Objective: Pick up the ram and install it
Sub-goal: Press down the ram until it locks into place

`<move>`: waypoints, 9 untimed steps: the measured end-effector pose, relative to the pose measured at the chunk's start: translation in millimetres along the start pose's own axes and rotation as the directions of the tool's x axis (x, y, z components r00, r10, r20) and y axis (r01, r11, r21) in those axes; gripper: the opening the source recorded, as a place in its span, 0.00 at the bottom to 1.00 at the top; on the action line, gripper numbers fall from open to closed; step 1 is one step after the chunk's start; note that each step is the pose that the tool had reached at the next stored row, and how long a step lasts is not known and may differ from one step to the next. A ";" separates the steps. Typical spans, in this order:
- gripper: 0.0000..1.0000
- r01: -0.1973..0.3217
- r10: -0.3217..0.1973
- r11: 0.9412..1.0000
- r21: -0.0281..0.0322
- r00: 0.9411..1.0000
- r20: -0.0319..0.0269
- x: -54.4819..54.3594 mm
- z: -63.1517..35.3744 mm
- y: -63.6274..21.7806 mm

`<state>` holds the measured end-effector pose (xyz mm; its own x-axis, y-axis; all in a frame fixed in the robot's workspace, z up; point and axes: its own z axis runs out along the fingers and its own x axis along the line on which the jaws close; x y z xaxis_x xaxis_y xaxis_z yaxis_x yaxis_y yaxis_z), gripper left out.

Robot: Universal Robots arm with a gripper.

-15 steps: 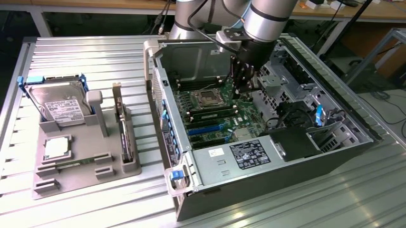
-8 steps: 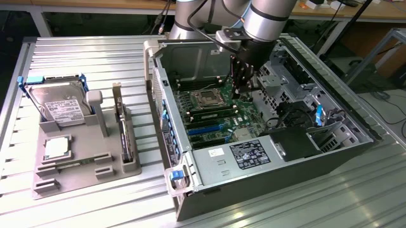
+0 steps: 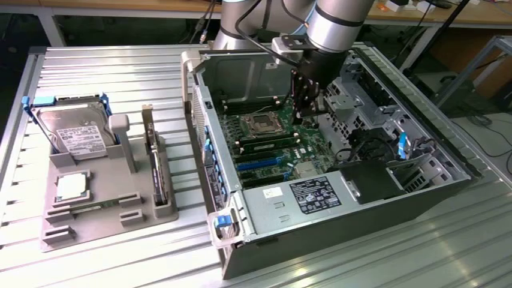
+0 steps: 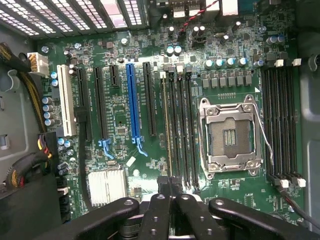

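In the exterior view, you had the arm reaching down into the open computer case, which lay on its side on the metal bench. The gripper hung above the motherboard, just beside the processor socket, on the side toward the exterior view's right. The ram was not in the gripper. It sat as a thin green strip on the motherboard, between the processor socket and the blue expansion slot. Near the bench edge at the exterior view's left stood a grey tray. It carried a hard drive at its far corner, a processor chip near the middle, and an upright expansion card along the tray edge nearest the case.

In the wrist view, the gripper had its two black fingers pressed together with nothing between them. The ram stood edge-on in the first memory slot of the group beside the processor socket. The fingertips were over one end of the ram, but I could not tell if they touched it. The other slots of this group looked unfilled.
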<state>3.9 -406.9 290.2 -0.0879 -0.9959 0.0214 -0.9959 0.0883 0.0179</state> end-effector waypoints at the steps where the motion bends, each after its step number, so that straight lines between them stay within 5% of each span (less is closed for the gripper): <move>1: 0.11 -0.001 0.001 1.000 0.000 1.000 -0.001 -1.1 0.0 -0.2; 4: 0.11 -0.056 0.056 0.998 -0.002 0.998 0.000 -1.0 0.1 -0.1; 9: 0.11 -0.199 0.199 0.980 -0.005 0.980 0.002 -1.0 0.2 -0.1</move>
<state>4.1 -405.9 289.9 -0.2848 -0.9583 0.0225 -0.9583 0.2852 0.0183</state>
